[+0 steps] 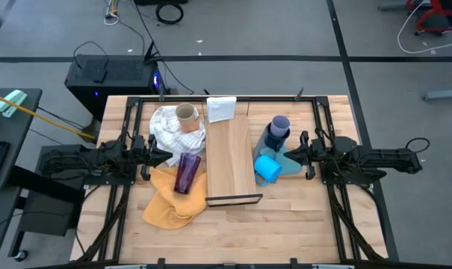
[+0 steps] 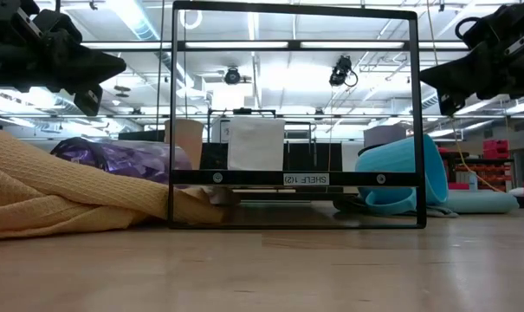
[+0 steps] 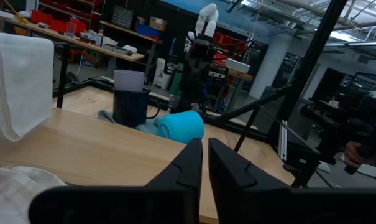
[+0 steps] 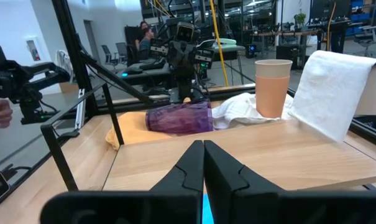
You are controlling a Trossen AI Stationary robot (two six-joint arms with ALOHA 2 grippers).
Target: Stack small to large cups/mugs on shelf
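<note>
Yellow cloth (image 2: 45,191) is lying nearest, purple tumbler (image 1: 187,172) resting on it: probably light, slick, best gripped mid-body. Left gripper (image 3: 203,163) is showing a slight gap, empty; right gripper (image 4: 203,163) is sitting closed, empty.

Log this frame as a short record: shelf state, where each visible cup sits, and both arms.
shelf: bare plank, no cups on it
purple tumbler: lying on its side on the yellow cloth, left of shelf
tan cup: upright on the white cloth
light blue mug: on its side, right of shelf
navy mug: upright, lavender cup nested in it
left gripper: beside the cloths, holding nothing
right gripper: beside the mugs, jaws shut, empty
</note>
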